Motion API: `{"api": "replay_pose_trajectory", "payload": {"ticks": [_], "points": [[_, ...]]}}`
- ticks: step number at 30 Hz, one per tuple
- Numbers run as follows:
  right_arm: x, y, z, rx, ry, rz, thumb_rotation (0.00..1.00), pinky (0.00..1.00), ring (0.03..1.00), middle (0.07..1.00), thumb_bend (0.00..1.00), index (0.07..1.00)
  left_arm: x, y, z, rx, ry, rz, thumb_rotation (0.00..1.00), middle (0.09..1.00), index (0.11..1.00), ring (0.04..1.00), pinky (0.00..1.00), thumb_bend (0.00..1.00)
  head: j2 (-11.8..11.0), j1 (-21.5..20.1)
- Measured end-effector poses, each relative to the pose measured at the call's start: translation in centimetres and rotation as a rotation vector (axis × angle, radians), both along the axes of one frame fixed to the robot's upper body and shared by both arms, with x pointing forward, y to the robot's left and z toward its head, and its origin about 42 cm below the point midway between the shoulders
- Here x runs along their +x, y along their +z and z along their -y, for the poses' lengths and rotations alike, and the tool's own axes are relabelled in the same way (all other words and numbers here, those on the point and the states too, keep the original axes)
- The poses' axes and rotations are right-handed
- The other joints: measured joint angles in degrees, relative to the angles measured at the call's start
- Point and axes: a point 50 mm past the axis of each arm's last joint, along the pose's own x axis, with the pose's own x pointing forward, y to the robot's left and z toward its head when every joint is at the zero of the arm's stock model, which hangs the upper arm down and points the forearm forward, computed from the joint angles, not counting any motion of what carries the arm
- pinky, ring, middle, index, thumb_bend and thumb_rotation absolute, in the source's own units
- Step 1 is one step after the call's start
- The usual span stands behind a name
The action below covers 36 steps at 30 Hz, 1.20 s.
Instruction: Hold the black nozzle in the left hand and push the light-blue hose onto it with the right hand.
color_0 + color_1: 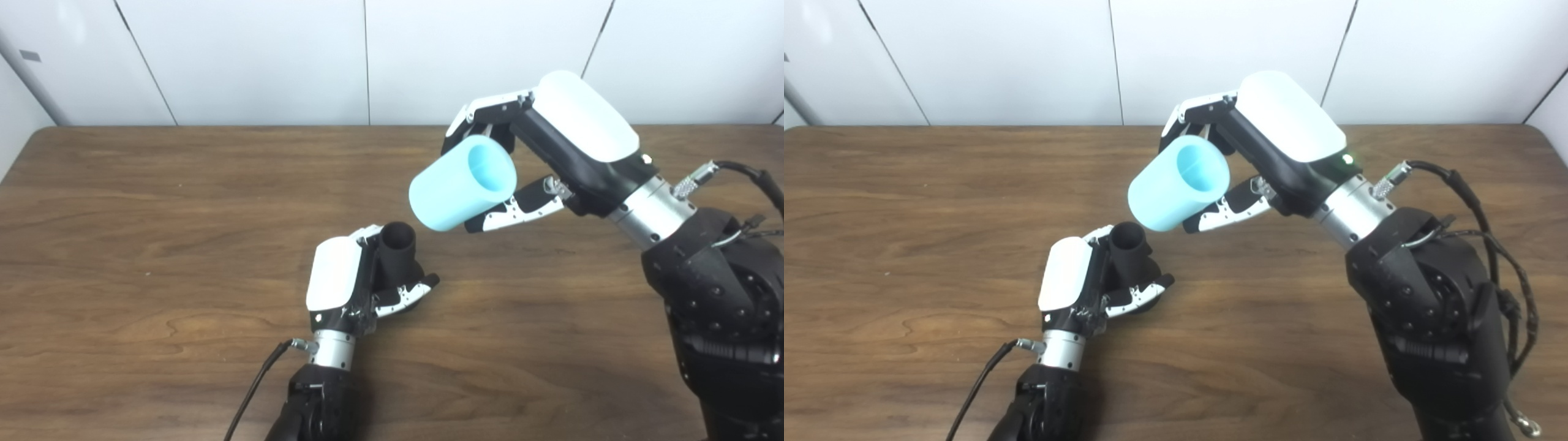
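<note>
The left hand (pixel 343 288) is closed around the black, matte, tubular nozzle (pixel 397 252), holding it upright with its open mouth facing up; the thumb wraps across the flared lower body of the nozzle. This hand sits low over the brown wood-grain tabletop (pixel 153 245), roughly midway between the left and right edges and nearer the front edge.

The right hand (pixel 551 147) is closed on the light-blue, smooth, cylindrical hose (pixel 460 184), fingers over its far side and thumb beneath. The hose is raised clear of the tabletop and tilted, with one open end facing up toward the cameras and the other end pointing down and left toward the nozzle. The lower end of the hose lies just above and to the right of the nozzle mouth; the two parts are near but apart.

The tabletop runs back to a wall of plain white panels (pixel 257 55) divided by thin dark seams
</note>
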Motion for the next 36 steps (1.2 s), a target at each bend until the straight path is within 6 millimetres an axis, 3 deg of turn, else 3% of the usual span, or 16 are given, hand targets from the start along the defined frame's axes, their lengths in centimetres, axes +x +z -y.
{"api": "replay_pose_trajectory", "payload": {"ticks": [1, 3, 10, 15, 19, 20, 22, 24, 27, 36], "points": [[0.02, -0.01, 0.00, 0.001, 0.001, -0.001, 0.00, 0.37, 0.389, 0.500, 0.52, 0.511, 0.00, 0.03, 0.08, 0.007, -0.005, 0.001, 0.12, 0.672, 0.598, 0.691, 0.68, 0.82, 0.0, 0.0], [0.04, -0.02, 0.01, 0.003, 0.004, -0.004, 0.00, 0.37, 0.391, 0.501, 0.52, 0.511, 0.02, 0.04, 0.23, 0.030, -0.011, -0.001, 0.15, 0.690, 0.652, 0.712, 0.70, 0.92, 0.0, 0.0], [0.40, -0.27, 0.07, 0.008, 0.007, -0.020, 0.00, 0.37, 0.387, 0.504, 0.52, 0.515, 0.18, -0.02, 0.32, 0.057, -0.023, -0.029, 0.18, 0.729, 0.729, 0.744, 0.72, 0.96, 0.1, 0.0], [0.48, -0.49, 0.21, 0.014, 0.007, -0.031, 0.00, 0.38, 0.389, 0.506, 0.52, 0.515, 0.19, -0.01, 0.22, 0.064, -0.021, -0.028, 0.16, 0.687, 0.678, 0.695, 0.65, 0.94, 0.2, 0.2], [0.53, -0.49, 0.21, 0.018, 0.017, -0.025, 0.00, 0.38, 0.388, 0.503, 0.52, 0.515, 0.19, 0.08, -0.01, 0.058, -0.006, -0.017, 0.08, 0.621, 0.604, 0.632, 0.56, 0.89, 0.5, 0.3], [0.53, -0.48, 0.21, 0.020, 0.018, -0.023, 0.00, 0.38, 0.389, 0.503, 0.52, 0.513, 0.17, 0.09, -0.09, 0.055, -0.002, -0.017, 0.07, 0.592, 0.537, 0.607, 0.52, 0.68, 0.5, 0.3], [0.55, -0.46, 0.23, 0.021, 0.015, -0.019, 0.00, 0.37, 0.387, 0.504, 0.52, 0.513, 0.13, 0.06, -0.24, 0.046, 0.004, -0.018, 0.06, 0.558, 0.502, 0.580, 0.49, 0.56, 0.5, 0.3], [0.59, -0.46, 0.26, 0.018, 0.011, -0.015, 0.00, 0.35, 0.380, 0.504, 0.52, 0.511, 0.14, 0.01, -0.41, 0.034, 0.012, -0.023, 0.01, 0.496, 0.491, 0.540, 0.45, 0.53, 0.5, 0.3], [0.68, -0.46, 0.37, 0.012, 0.005, -0.010, 0.00, 0.36, 0.379, 0.504, 0.52, 0.510, 0.12, -0.02, -0.51, 0.023, 0.016, -0.027, 0.00, 0.473, 0.491, 0.510, 0.42, 0.53, 0.8, 0.2], [0.63, -0.40, 0.37, 0.004, 0.007, 0.005, 0.00, 0.36, 0.381, 0.507, 0.52, 0.507, 0.09, -0.02, -0.51, 0.022, 0.015, -0.027, 0.00, 0.479, 0.488, 0.513, 0.43, 0.53, 0.8, 0.2]]}}
